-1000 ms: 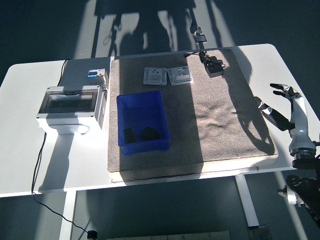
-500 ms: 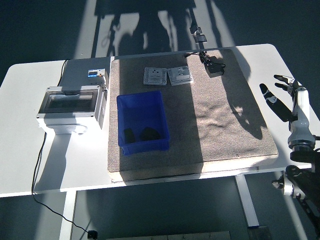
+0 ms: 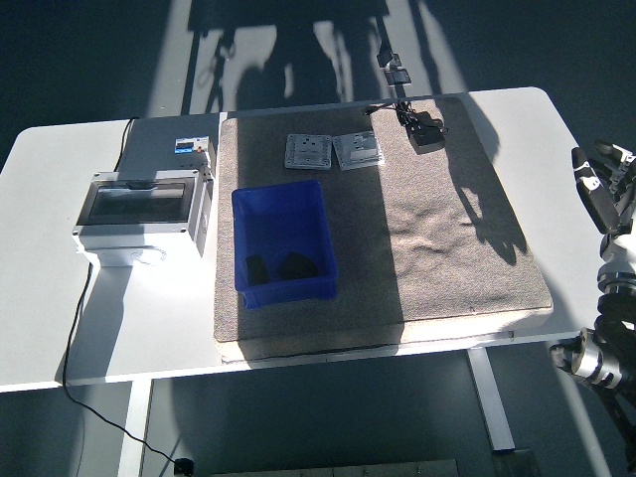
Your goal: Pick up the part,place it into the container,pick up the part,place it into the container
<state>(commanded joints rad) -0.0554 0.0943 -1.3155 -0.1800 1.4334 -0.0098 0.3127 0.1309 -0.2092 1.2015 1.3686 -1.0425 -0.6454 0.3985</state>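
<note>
A blue container (image 3: 282, 290) stands on the left part of the brown mat (image 3: 447, 238). Two dark parts (image 3: 258, 269) (image 3: 296, 266) lie side by side on its floor. My right hand (image 3: 600, 182) is at the picture's right edge, beyond the mat and raised over the table's right end. Its fingers are relaxed and hold nothing. It is far from the container. My left arm is out of view.
Two grey switch plates (image 3: 307, 150) (image 3: 358, 149) lie at the mat's back. A black adapter (image 3: 427, 133) with a cable lies at the back right. A grey electrical box (image 3: 139, 205) with a clear lid stands left of the container.
My right hand has drawn back to the right, away from the mat and towards the picture's edge. Its shadow on the mat has shifted with it. Nothing on the table moved.
</note>
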